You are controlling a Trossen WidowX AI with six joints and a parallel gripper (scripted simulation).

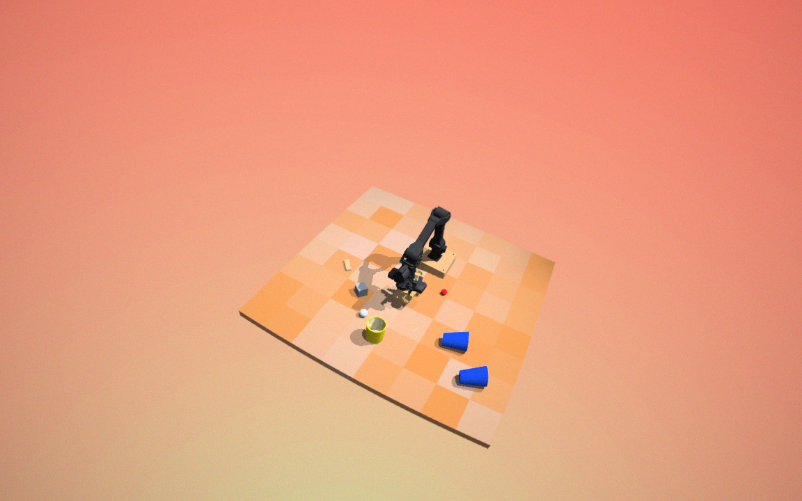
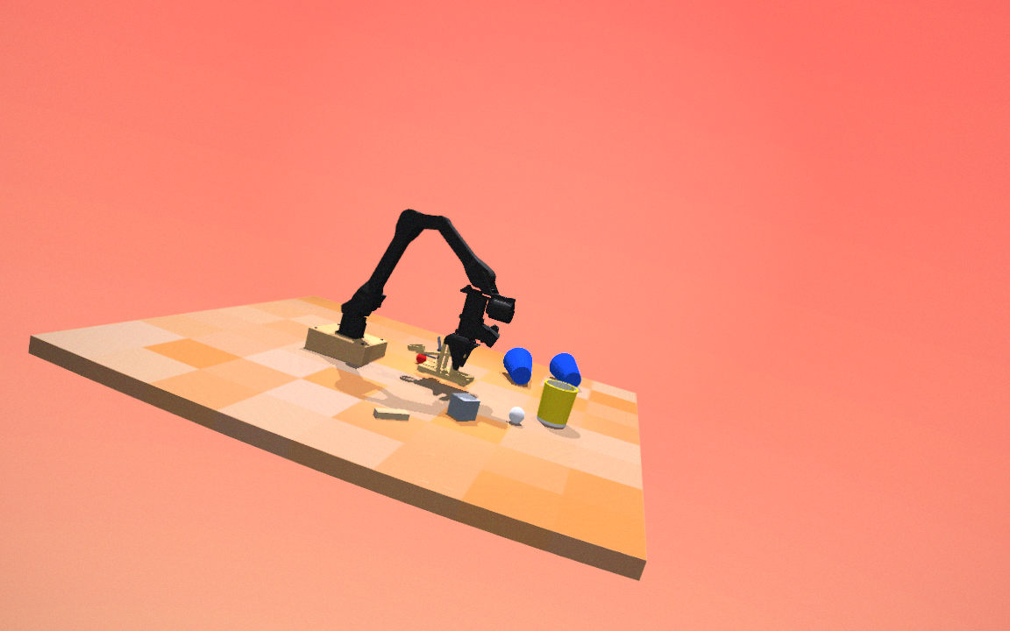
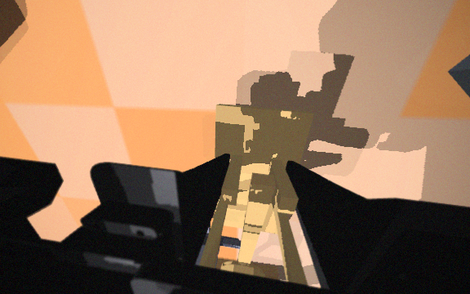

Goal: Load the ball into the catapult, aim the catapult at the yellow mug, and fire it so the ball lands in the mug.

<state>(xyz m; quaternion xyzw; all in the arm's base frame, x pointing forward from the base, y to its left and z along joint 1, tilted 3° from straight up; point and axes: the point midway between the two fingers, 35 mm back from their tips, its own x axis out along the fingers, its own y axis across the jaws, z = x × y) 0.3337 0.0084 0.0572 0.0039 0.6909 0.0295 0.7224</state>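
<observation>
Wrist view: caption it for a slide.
Gripper jaws shut on the catapult frame above the checkered floor.

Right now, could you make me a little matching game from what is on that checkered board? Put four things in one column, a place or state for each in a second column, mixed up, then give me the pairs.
Things:
1. catapult
2. white ball
3. blue cups
4. red ball

Places or states:
A. lying on their sides
B. on the board beside the yellow mug
C. clamped between the gripper jaws
D. loose on the board near the arm's wooden base

Pairs: 1-C, 2-B, 3-A, 4-D
</observation>
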